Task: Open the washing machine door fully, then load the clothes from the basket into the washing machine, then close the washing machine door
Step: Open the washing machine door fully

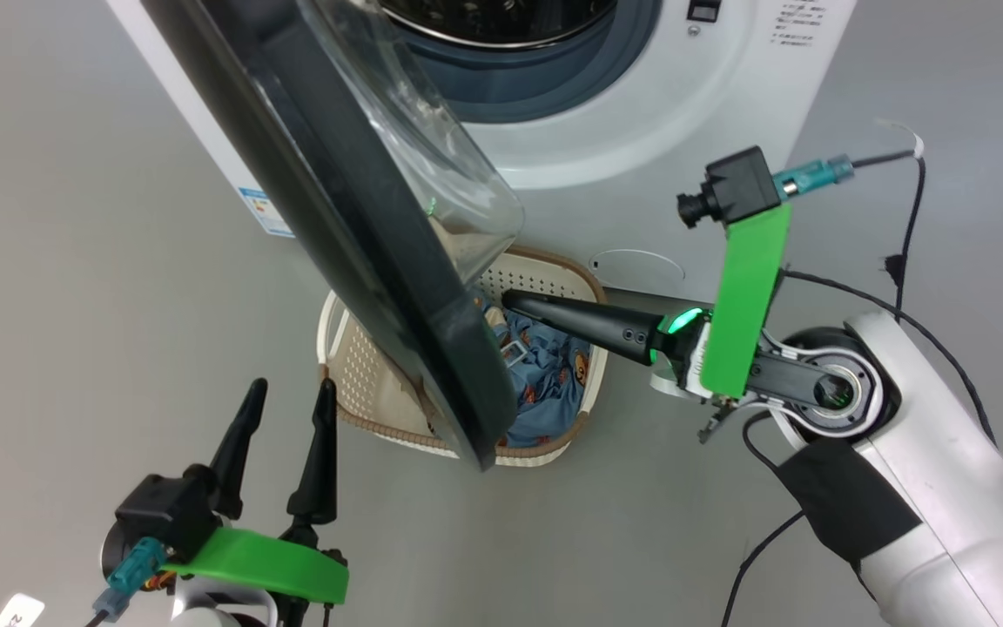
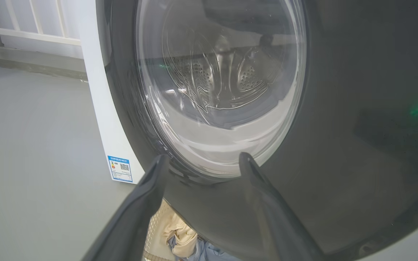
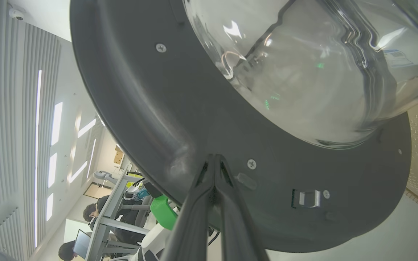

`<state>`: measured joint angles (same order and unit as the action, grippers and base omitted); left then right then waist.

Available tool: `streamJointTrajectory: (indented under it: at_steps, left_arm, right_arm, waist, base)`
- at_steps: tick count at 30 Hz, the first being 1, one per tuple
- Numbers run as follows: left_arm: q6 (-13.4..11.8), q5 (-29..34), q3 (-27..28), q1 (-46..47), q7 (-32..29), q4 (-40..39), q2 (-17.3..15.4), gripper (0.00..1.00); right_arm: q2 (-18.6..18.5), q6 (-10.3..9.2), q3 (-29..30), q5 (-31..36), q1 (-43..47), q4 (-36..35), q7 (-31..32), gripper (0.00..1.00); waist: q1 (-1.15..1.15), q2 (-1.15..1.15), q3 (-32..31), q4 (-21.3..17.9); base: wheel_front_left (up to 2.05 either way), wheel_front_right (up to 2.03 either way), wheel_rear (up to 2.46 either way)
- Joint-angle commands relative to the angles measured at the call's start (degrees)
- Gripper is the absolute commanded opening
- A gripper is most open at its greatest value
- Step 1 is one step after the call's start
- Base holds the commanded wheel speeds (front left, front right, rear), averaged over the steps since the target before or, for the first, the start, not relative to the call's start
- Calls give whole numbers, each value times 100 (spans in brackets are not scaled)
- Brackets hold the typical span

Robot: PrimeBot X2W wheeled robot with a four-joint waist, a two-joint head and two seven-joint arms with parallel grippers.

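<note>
We reckon the door [image 1: 336, 218] stiff, heavy, best pushed at its edge; right gripper [image 3: 214, 157] pinched together, left gripper [image 1: 292, 385] spread.

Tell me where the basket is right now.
Head view, centre: the basket sits on the floor before the washing machine, partly hidden by the open washing machine door, with the right gripper over it.

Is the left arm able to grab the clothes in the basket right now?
Probably not: the washing machine door hangs between the open left gripper and the clothes in the basket.
</note>
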<state>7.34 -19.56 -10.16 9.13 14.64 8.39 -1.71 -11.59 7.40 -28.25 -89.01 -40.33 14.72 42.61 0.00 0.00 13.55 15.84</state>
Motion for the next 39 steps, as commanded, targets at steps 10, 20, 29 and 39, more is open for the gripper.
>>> streamJointTrajectory:
  at_steps: [10,20,29,39]
  left_arm:
    - [14,166,269,-186,36,-62,-130,100]
    - [14,200,377,-339,36,-71,-259,100]
    - [14,219,571,-462,36,-112,-324,100]
    - [14,226,815,-635,36,-193,-359,100]
  right_arm:
    - [-335,9,-192,325,640,-250,-712,100]
    - [-717,9,-322,309,1090,-159,-1427,100]
    - [-1066,9,-211,204,1509,-141,-2078,100]
    - [-1362,9,-277,315,1895,-88,-2820,100]
  waist:
    - [0,0,-333,-368]
    - [0,0,-561,-644]
    - [0,0,-658,-919]
    - [0,0,-706,-1263]
  base:
    - [0,0,0]
    - [0,0,0]
    - [0,0,0]
    - [0,0,0]
